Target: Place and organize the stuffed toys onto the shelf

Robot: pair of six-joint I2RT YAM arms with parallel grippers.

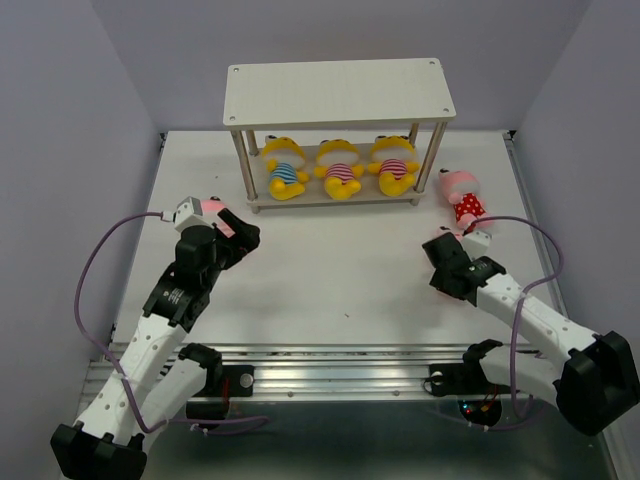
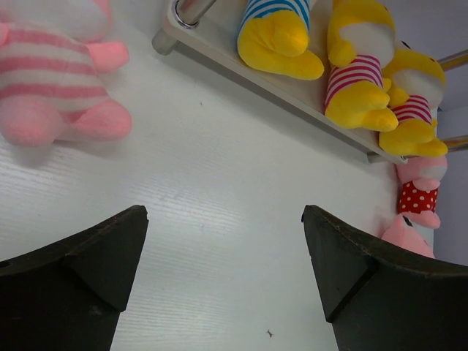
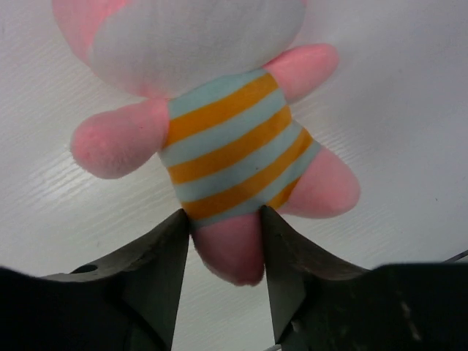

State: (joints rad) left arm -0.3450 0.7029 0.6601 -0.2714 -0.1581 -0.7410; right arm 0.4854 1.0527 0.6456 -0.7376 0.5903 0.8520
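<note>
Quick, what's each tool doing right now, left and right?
Left tool: open, holding nothing.
Right tool: closed on the pink striped toy, by its leg.

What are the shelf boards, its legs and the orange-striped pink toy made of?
Shelf boards: off-white, matte, finely dotted surface; painted wood or plastic, unclear.
Legs: shiny smooth rods, metal.
Orange-striped pink toy: fuzzy plush, soft striped fabric outfit.

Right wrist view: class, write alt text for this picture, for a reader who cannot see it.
A pink plush toy in an orange and pale blue striped outfit lies on a white table, one leg caught between the dark jaws of the right gripper, which touch it on both sides. Its head is partly cut off by the top edge.
</note>
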